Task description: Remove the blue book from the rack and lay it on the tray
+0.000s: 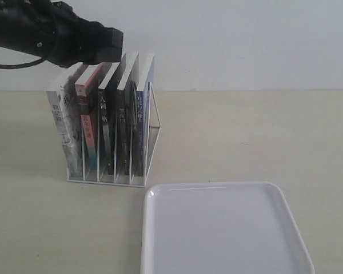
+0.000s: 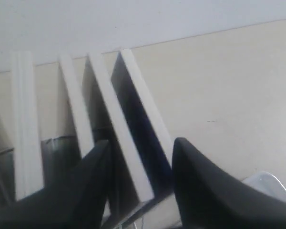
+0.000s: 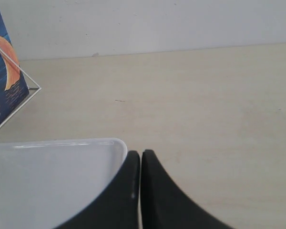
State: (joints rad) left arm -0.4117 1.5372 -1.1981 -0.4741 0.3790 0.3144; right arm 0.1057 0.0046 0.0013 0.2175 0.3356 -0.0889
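**A:** How far along is it?

**B:** Barely started. The blue book (image 1: 140,123) stands upright in the end slot of the rack (image 1: 152,149), not yet lifted. The left hand (image 2: 142,143) is right above it with its jaws apart, straddling the top edges of the last books. I can't tell whether either finger touches them. Gripping, pulling out and laying down are all left to do.

**A:** And the tray?

**B:** The tray (image 1: 223,234) lies bare on the counter (image 1: 263,137), one corner just beside the right hand (image 3: 141,153), whose fingers are pressed together and hold nothing.

**A:** Any writing?

**B:** There are white Chinese characters on the spines. A black spine (image 1: 103,123) seems to begin 人间. The blue book's title is too small to read.
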